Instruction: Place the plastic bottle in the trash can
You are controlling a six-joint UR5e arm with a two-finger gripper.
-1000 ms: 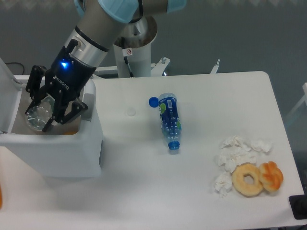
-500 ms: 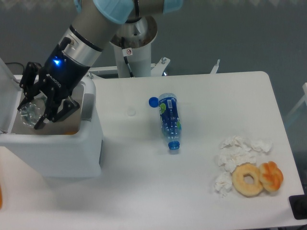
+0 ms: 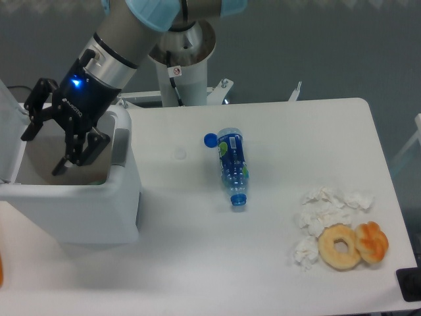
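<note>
White tabletop, grey backdrop: the gripper (image 3: 45, 148) hangs with jaws spread wide and empty over the trash can (image 3: 85, 210); the light, crushable plastic bottle is not visible.

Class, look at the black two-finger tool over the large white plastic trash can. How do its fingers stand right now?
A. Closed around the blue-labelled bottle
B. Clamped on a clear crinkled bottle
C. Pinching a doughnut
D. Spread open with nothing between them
D: the black two-finger tool hangs over the large white plastic trash can with its fingers spread and only the bin's interior showing between them.
</note>
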